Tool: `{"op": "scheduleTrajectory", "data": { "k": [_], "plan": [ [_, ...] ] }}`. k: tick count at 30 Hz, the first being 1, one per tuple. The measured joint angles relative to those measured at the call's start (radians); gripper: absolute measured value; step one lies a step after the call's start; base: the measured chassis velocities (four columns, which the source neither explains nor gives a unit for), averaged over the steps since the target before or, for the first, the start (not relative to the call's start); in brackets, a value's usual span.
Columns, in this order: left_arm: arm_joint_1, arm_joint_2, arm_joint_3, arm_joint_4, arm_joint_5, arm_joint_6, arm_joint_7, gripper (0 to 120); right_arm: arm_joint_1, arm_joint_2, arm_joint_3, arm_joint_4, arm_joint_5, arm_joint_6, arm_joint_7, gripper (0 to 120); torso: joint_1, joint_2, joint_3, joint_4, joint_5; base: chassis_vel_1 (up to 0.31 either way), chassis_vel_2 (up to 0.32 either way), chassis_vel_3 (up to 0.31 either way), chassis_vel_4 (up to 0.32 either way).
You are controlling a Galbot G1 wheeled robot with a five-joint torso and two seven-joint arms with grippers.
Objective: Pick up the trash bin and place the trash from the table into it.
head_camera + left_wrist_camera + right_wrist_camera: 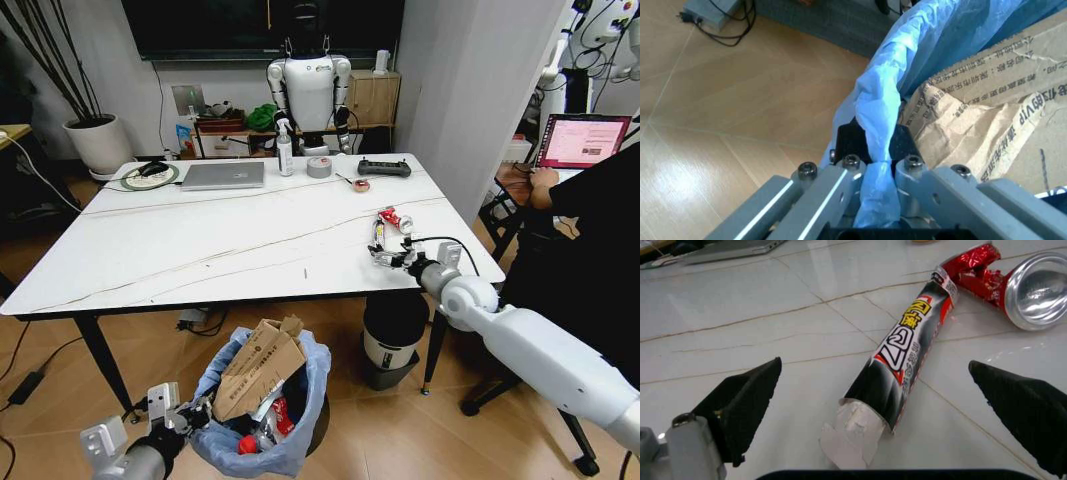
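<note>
Below the near edge of the white surface (200, 250), the left tool (185, 415) is clamped on the blue-bagged rim of the bin (300, 440), which sits low over the wooden floor (420, 440). Torn brown cardboard (258, 365) and red-white packs (283, 415) fill the bin. In the left wrist view, the bag (880, 125) is pinched between the tool's fingers (840, 182), with cardboard just beside. At the surface's right side, the right tool (880, 390) is spread wide, holding nothing, its pads (747, 395) either side of a black wrapper (903, 360) lying flat. A crushed red can (973, 265) lies just beyond it. A laptop (222, 175) and tape roll (319, 167) sit at the far edge.
</note>
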Motion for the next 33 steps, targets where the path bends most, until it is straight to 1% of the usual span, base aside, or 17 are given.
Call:
{"op": "scheduleTrajectory", "data": {
  "k": [4,10,12,13,15,19,20,21,23,24,26,28,29,30,31,32,33],
  "plan": [
    [-0.007,0.001,0.000,0.004,-0.002,0.000,-0.001,0,0.011,0.011,-0.013,-0.027,-0.009,0.001,-0.009,100,0.000,0.000,0.000,0.0000,0.0001,0.000,0.000,0.000,0.000],
    [-0.013,0.006,-0.002,0.004,-0.011,0.000,-0.004,0,0.007,0.022,-0.017,-0.044,-0.016,0.005,-0.020,97,0.000,0.000,0.000,-0.0002,0.0002,0.000,0.000,0.000,0.000],
    [-0.015,0.006,-0.003,0.006,-0.014,0.000,-0.004,0,0.006,0.026,-0.017,-0.052,-0.018,0.007,-0.025,90,0.000,0.000,0.000,-0.0001,0.0002,0.000,0.000,0.000,0.000],
    [-0.015,0.006,-0.003,0.006,-0.014,0.000,-0.004,0,0.006,0.026,-0.017,-0.052,-0.018,0.007,-0.025,90,0.000,0.000,0.000,-0.0001,0.0002,0.000,0.000,0.000,0.000],
    [-0.017,0.006,-0.003,0.007,-0.015,0.000,-0.005,0,0.005,0.026,-0.017,-0.056,-0.019,0.009,-0.030,84,0.000,0.000,0.000,-0.0001,0.0001,0.000,0.000,0.000,0.000],
    [-0.022,0.007,-0.005,0.011,-0.021,0.000,-0.006,0,-0.012,0.020,-0.014,-0.057,-0.022,0.015,-0.044,66,0.000,0.000,0.000,-0.0001,0.0003,0.000,0.000,0.000,0.000],
    [-0.025,0.008,-0.006,0.012,-0.024,0.000,-0.006,0,-0.015,0.018,-0.012,-0.055,-0.022,0.017,-0.048,62,0.000,0.000,0.000,-0.0002,0.0001,0.000,0.000,0.000,0.000],
    [-0.025,0.008,-0.006,0.012,-0.024,0.000,-0.006,0,-0.015,0.018,-0.012,-0.055,-0.022,0.017,-0.048,62,0.000,0.000,0.000,-0.0002,0.0001,0.000,0.000,0.000,0.000],
    [-0.029,0.009,-0.007,0.012,-0.030,0.000,-0.008,0,-0.020,0.015,-0.012,-0.052,-0.022,0.019,-0.052,55,0.000,0.000,0.000,-0.0003,0.0001,0.000,0.000,0.000,0.000],
    [-0.032,0.010,-0.007,0.013,-0.032,0.000,-0.009,0,-0.022,0.014,-0.011,-0.049,-0.021,0.020,-0.053,49,0.000,0.000,0.000,-0.0003,0.0002,0.000,0.000,0.000,0.000],
    [-0.035,0.011,-0.007,0.016,-0.033,0.000,-0.010,0,-0.023,0.013,-0.011,-0.047,-0.019,0.023,-0.055,41,0.000,0.000,0.000,-0.0002,0.0001,0.000,0.000,0.000,0.000],
    [-0.036,0.010,-0.005,0.018,-0.033,0.000,-0.010,0,-0.023,0.013,-0.011,-0.047,-0.019,0.023,-0.057,34,0.000,0.000,0.000,-0.0001,0.0002,0.000,0.000,0.000,0.000],
    [-0.036,0.010,-0.005,0.018,-0.033,0.000,-0.010,0,-0.023,0.013,-0.011,-0.047,-0.019,0.023,-0.057,34,0.000,0.000,0.000,-0.0001,0.0002,0.000,0.000,0.000,0.000],
    [-0.037,0.010,-0.003,0.018,-0.033,0.000,-0.010,0,-0.023,0.013,-0.011,-0.047,-0.018,0.024,-0.059,29,0.000,0.000,0.000,-0.0001,0.0002,0.000,0.000,0.000,0.000],
    [-0.037,0.010,-0.002,0.018,-0.033,0.000,-0.010,0,-0.023,0.013,-0.011,-0.047,-0.017,0.024,-0.060,27,0.000,0.000,0.000,-0.0001,0.0002,0.000,0.000,0.000,0.000],
    [-0.038,0.010,-0.002,0.019,-0.033,0.000,-0.010,0,-0.022,0.013,-0.011,-0.047,-0.017,0.026,-0.062,21,0.000,0.000,0.000,-0.0001,0.0003,0.000,0.000,0.000,0.000],
    [-0.039,0.010,-0.002,0.020,-0.034,0.000,-0.010,0,-0.020,0.013,-0.011,-0.047,-0.016,0.027,-0.063,18,0.000,0.000,0.000,-0.0001,0.0002,0.000,0.000,0.000,0.000]
  ]
}}
